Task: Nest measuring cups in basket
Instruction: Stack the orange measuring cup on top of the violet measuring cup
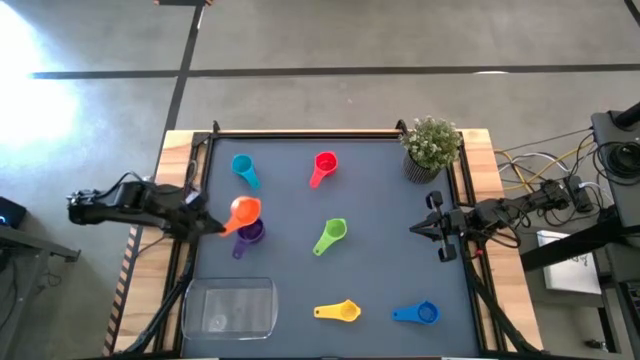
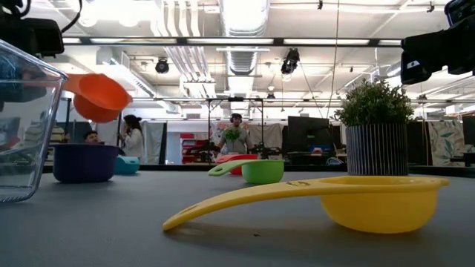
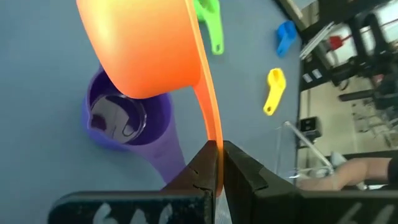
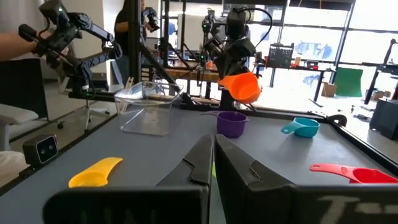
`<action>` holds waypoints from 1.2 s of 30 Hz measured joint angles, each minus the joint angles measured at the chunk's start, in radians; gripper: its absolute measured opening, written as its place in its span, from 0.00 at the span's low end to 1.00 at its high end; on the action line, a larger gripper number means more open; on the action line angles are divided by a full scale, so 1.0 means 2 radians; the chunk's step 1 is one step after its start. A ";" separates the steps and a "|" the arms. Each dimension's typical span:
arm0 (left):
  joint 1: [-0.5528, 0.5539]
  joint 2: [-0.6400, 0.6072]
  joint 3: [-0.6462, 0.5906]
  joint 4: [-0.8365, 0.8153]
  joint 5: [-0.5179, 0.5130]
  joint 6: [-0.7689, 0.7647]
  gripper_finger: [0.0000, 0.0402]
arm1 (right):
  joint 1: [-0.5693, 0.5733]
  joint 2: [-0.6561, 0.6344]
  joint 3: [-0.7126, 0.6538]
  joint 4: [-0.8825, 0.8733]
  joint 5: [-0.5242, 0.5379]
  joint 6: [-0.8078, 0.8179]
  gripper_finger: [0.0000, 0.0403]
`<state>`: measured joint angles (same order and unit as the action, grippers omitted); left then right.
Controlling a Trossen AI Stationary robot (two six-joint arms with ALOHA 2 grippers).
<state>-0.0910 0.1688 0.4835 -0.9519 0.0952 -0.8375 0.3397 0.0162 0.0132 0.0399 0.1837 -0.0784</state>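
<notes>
The left gripper (image 3: 217, 163) is clamped on the orange cup's (image 1: 244, 211) handle, holding it in the air just above the purple cup (image 1: 250, 234) near the table's (image 1: 380, 190) left edge. The basket (image 1: 229, 308) sits at the near-left corner. The right gripper (image 1: 420, 227) waits shut and empty at the right edge.

A small potted plant (image 1: 431, 148) is standing upright in a ribbed grey pot at the far right corner of the dark grey surface (image 1: 380, 250), well apart from anything else on it. In the low view the same plant (image 2: 373, 130) is rising at the right against the room behind. A light wooden border (image 1: 177, 150) is framing the surface. A tangle of cables (image 1: 545, 170) is lying on the floor to the right, beside a black stand. Beyond the surface, people (image 2: 235, 137) are standing and sitting among desks and monitors, under ceiling ducts (image 2: 241, 22) and hanging lights. In the right wrist view a small grey box with a lens (image 4: 41, 148) is sitting beside the edge of the surface.
</notes>
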 joint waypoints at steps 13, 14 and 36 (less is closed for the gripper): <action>0.000 0.042 -0.019 0.040 0.015 -0.073 0.00 | 0.000 0.000 0.000 0.000 0.000 0.000 0.02; 0.000 0.042 -0.023 0.045 0.023 -0.081 0.00 | 0.000 0.000 0.000 0.000 0.000 0.000 0.02; 0.000 0.004 -0.082 0.062 0.064 -0.145 0.09 | 0.000 0.000 0.000 0.000 0.000 0.000 0.02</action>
<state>-0.0910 0.1769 0.3191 -0.8276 0.2230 -1.1267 0.3397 0.0162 0.0132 0.0399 0.1837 -0.0784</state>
